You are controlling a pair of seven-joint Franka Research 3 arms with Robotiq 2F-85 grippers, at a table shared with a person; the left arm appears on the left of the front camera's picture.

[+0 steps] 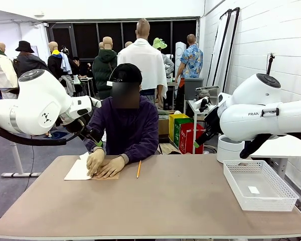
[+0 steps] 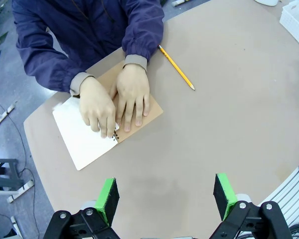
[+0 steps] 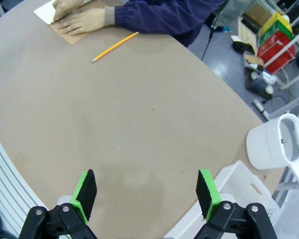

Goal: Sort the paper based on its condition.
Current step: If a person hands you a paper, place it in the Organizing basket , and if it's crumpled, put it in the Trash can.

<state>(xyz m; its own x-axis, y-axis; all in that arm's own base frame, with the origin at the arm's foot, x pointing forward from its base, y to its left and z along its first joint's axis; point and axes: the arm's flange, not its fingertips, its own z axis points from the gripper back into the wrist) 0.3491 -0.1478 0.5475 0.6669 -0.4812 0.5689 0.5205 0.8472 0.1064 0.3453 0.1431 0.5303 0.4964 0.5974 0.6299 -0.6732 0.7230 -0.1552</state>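
Seemingly nothing is sorted yet: the paper (image 2: 82,137) lies under the person's hands (image 2: 132,94) left of the pencil (image 2: 177,67), the basket (image 1: 261,185) well to its right seems to hold no sheet, and the left gripper (image 2: 165,186) and right gripper (image 3: 145,189) both gape wide, empty.

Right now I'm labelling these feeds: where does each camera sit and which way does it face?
Front: fixed on the robot's side, faces across the table at the person; left arm and right arm frame it.
Left wrist: looks down at the person's hands on a notebook; open left tool below.
Right wrist: looks along the table toward the pencil; open right tool below.
Shared: all three show the pencil.
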